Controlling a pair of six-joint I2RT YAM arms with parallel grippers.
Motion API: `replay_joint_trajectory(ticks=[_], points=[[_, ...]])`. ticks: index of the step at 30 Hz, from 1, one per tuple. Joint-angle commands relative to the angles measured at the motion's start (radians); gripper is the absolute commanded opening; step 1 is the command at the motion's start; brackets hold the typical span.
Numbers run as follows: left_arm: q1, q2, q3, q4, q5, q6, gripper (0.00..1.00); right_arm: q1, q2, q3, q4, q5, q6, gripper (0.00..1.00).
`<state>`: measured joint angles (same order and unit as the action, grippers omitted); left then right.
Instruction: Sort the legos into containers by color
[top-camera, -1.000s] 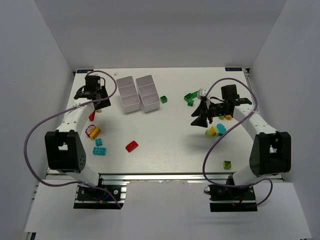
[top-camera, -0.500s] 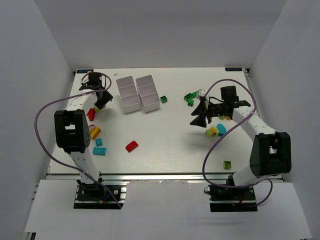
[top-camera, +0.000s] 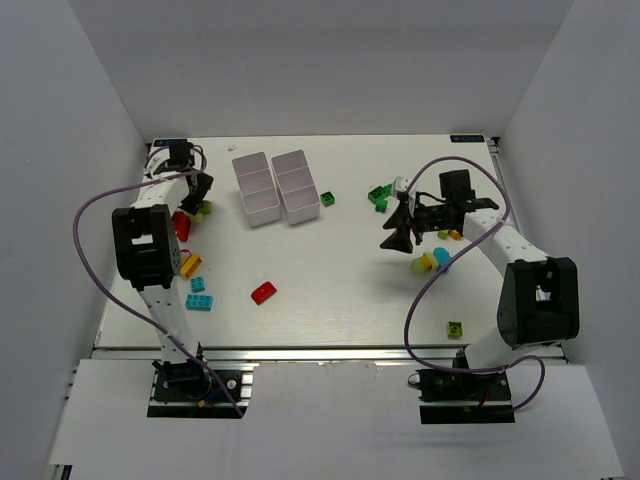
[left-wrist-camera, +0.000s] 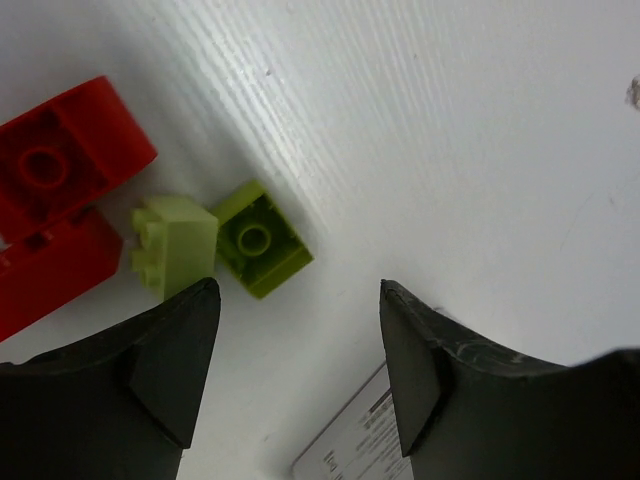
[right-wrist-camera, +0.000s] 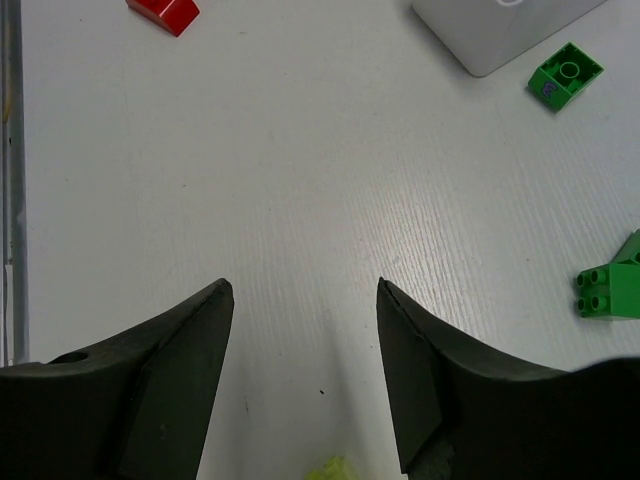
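Observation:
Two white three-compartment containers (top-camera: 253, 188) (top-camera: 296, 185) stand at the back centre. My left gripper (top-camera: 196, 192) (left-wrist-camera: 300, 290) is open and empty at the far left, low over the table. Just past its fingertips lie two lime legos (left-wrist-camera: 260, 240) (left-wrist-camera: 175, 245) and red legos (left-wrist-camera: 60, 160) (top-camera: 181, 222). My right gripper (top-camera: 396, 228) (right-wrist-camera: 305, 290) is open over bare table, nothing between its fingers. Dark green legos (top-camera: 378, 195) (right-wrist-camera: 565, 75) (right-wrist-camera: 610, 285) lie beyond it. Yellow and cyan legos (top-camera: 432, 260) sit under that arm.
Loose legos: a red one (top-camera: 263, 292), cyan ones (top-camera: 198, 302), a yellow-orange one (top-camera: 190, 265), a green one (top-camera: 327, 198), an orange one (top-camera: 455, 235), a lime one (top-camera: 455, 328). White walls close in the table's left, back and right.
My left arm has lowered and turned its gripper, shifting it slightly over the lime and red legos. The right arm has barely moved.

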<state>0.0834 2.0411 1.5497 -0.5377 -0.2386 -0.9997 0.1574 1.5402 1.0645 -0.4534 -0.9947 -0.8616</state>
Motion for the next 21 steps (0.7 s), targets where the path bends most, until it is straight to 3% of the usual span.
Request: replay_joint_trajectory(ticks=[1,13,21], points=[[0.001,0.043,0.058,0.015,-0.022,-0.053,0.75,-0.007,0.014,0.049,-0.024,-0.005,-0.031,0.65],[0.007,0.068,0.043,0.022,-0.01,-0.051,0.72,-0.019,0.015,0.028,0.002,-0.004,-0.016,0.65],[0.027,0.142,0.127,-0.047,-0.05,-0.027,0.62,-0.022,0.035,0.06,-0.054,-0.009,-0.071,0.64]])
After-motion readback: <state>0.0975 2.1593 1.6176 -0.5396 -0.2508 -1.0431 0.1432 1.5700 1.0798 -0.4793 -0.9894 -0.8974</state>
